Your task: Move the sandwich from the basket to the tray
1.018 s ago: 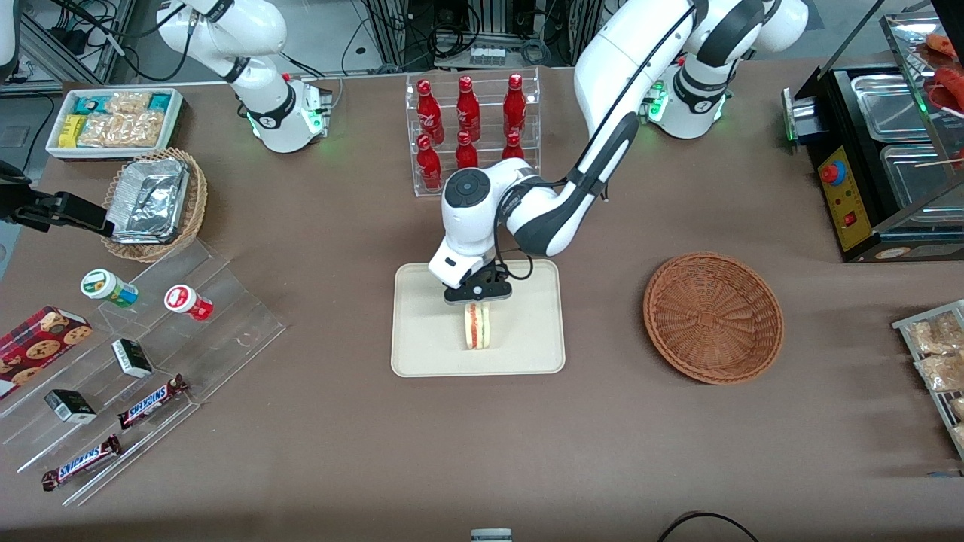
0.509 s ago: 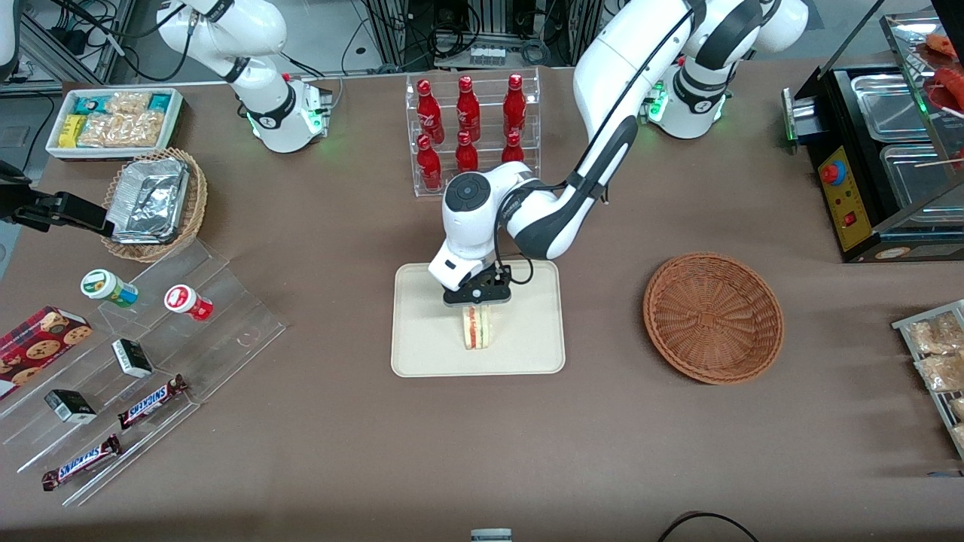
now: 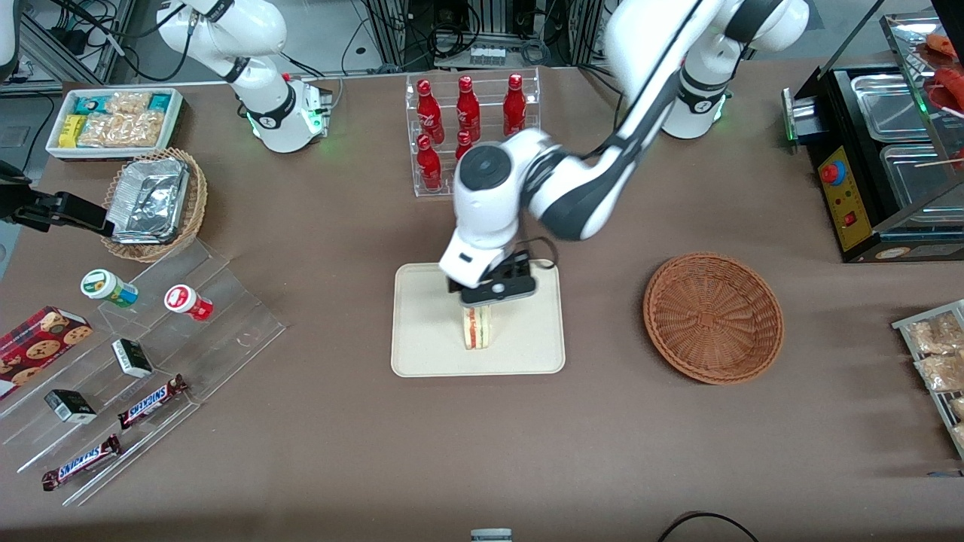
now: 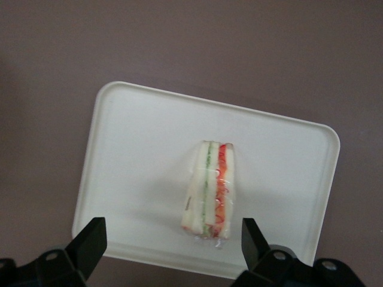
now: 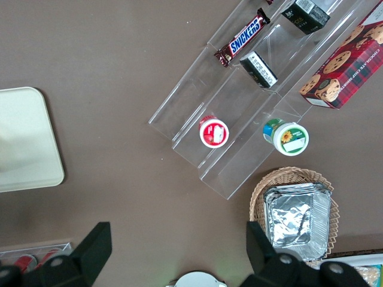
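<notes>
From the front, the gripper point(image 3: 493, 295) is hovering over the smooth cream tray point(image 3: 425, 346), directly above the wrapped triangular sandwich point(image 3: 477, 328), which is standing on the tray's middle with its red and green filling edge showing. The round reddish woven basket point(image 3: 712, 317) is sitting at the tray's three o'clock, well apart. Two bars reading SNICKERS point(image 3: 151, 401) are lying on a clear stepped stand point(image 3: 226, 301).

Through the left wrist camera, the dark fingertips point(image 4: 88, 241) are standing spread wide, apart from the sandwich point(image 4: 209, 191) on the tray point(image 4: 131, 155).

Through the right wrist camera, a Snickers bar point(image 5: 244, 37) is lying on the clear steps.
</notes>
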